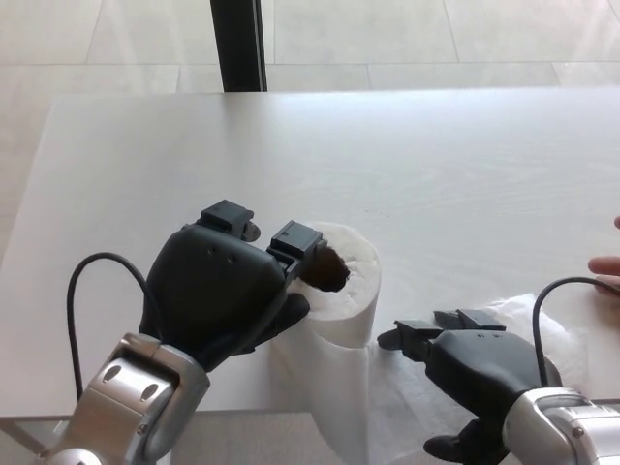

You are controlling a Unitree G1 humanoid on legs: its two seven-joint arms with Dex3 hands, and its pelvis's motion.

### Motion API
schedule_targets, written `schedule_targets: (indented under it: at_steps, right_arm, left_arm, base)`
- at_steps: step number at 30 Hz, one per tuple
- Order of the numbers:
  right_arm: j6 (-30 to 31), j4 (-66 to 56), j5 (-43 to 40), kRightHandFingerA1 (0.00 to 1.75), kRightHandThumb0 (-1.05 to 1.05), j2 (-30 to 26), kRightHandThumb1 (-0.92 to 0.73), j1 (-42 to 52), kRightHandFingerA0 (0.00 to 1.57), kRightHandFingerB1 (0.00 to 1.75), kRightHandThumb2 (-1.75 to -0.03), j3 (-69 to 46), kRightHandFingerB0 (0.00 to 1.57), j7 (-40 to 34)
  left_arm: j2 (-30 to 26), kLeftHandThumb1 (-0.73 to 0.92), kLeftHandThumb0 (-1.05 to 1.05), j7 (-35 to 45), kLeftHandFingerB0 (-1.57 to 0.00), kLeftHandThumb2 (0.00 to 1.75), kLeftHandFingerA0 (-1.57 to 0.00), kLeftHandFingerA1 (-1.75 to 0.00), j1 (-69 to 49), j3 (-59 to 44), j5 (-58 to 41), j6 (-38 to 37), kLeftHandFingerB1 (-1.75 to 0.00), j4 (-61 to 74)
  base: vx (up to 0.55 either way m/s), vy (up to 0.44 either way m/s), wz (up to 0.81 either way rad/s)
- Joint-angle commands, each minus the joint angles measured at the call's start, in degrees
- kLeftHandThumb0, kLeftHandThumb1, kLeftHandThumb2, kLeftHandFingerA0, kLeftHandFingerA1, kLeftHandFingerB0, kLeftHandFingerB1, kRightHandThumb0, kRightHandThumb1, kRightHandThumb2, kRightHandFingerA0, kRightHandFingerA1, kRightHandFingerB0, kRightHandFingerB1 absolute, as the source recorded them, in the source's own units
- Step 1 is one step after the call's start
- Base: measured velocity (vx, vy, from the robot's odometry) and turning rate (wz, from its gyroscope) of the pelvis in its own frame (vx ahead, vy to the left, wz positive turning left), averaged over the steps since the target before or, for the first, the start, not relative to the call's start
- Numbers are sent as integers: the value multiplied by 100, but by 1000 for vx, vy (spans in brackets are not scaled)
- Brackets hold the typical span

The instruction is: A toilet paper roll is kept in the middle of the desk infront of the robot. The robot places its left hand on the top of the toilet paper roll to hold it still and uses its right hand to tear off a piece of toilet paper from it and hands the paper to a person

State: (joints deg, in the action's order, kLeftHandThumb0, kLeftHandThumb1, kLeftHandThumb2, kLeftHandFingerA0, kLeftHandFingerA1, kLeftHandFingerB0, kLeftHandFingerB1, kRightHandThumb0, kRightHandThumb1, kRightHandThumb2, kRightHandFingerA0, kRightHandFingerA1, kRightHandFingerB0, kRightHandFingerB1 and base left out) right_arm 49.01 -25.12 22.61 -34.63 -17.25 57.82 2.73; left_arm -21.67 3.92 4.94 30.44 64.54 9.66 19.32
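A white toilet paper roll stands upright at the desk's near middle, its brown core showing on top. My left hand comes in from the left and clasps it, one fingertip on the top rim by the core and the thumb against its side. A loose sheet of paper trails from the roll's front and spreads rightward on the desk. My right hand is down on that sheet just right of the roll, fingers pointing left and spread away from the thumb, nothing pinched between them.
The white desk reaches far back; a dark post stands behind it on the tiled floor. A person's fingertips show at the right edge. Black cables loop off both of my wrists.
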Motion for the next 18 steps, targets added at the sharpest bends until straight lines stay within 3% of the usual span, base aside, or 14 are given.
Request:
schedule_targets:
  at_steps: [1,3,4,5,8,9,10,11,12,13,14,16,17,18]
  right_arm:
    - [751,331,759,42,-28,283,-41,205,1,39,-67,-137,5,41]
    - [743,425,973,55,-28,375,-40,248,0,38,-63,-108,6,2]
    - [734,459,1128,48,-31,405,-37,285,0,39,-62,-53,3,-2]
    - [773,547,1234,28,-37,451,-35,247,0,31,-64,72,2,101]
    - [731,693,1417,23,-37,541,-34,312,0,33,-63,92,4,128]
    - [681,782,1515,13,-31,564,-34,333,0,31,-64,153,4,148]
    - [628,939,1673,31,-24,577,-32,371,0,34,-73,247,3,112]
    - [614,944,1728,31,-24,587,-32,389,0,34,-73,217,3,142]
    - [523,1060,1802,67,-28,571,-32,413,2,35,-73,260,2,109]
    - [359,1198,1881,79,-31,552,-34,457,24,34,-70,261,3,116]
    - [385,1287,1899,69,-28,589,-32,490,2,34,-75,255,1,184]
    - [306,1440,2019,26,-25,626,-33,571,0,43,-70,231,0,182]
    - [270,1464,2074,26,-25,643,-33,593,0,43,-70,193,0,203]
    - [100,1621,2141,59,-22,725,-24,795,7,52,-82,47,7,-197]
  left_arm:
    - [10,77,-48,346,-46,63,-47,-68,-127,87,215,28,-57,-272]
    - [29,76,-48,303,-46,62,-47,-68,-150,60,178,16,-56,-280]
    - [31,75,-47,293,-46,62,-47,-68,-165,52,185,9,-56,-271]
    - [9,75,-47,235,-46,62,-48,-68,-217,9,126,-23,-56,-259]
    - [12,74,-46,135,-47,62,-49,-69,-237,-34,57,-91,-56,-280]
    - [-9,75,-47,185,-46,62,-47,-69,-258,-50,65,-79,-56,-252]
    - [-26,75,-47,221,-45,62,-47,-69,-269,-80,52,-76,-56,-207]
    - [-16,75,-47,225,-45,62,-47,-69,-253,-79,57,-79,-56,-210]
    - [-39,76,-46,221,-46,62,-48,-69,-253,-97,59,-88,-56,-206]
    - [-67,76,-46,232,-46,63,-47,-68,-251,-118,69,-97,-56,-200]
    - [-72,55,-45,115,-39,101,-49,-72,-262,-130,61,-136,-63,-248]
    - [-82,56,-45,181,-39,101,-49,-72,-254,-150,88,-130,-62,-224]
    - [-76,56,-45,187,-39,101,-49,-72,-239,-157,93,-138,-62,-231]
    - [-86,56,-46,149,-40,101,-48,-71,-251,-176,63,-169,-62,-245]
  base:
    - [0,0,0]
    - [0,0,0]
    - [0,0,0]
    - [0,0,0]
    - [0,0,0]
    - [0,0,0]
    - [0,0,0]
    - [0,0,0]
    - [0,0,0]
    - [0,0,0]
    - [0,0,0]
    - [0,0,0]
    - [0,0,0]
    - [0,0,0]
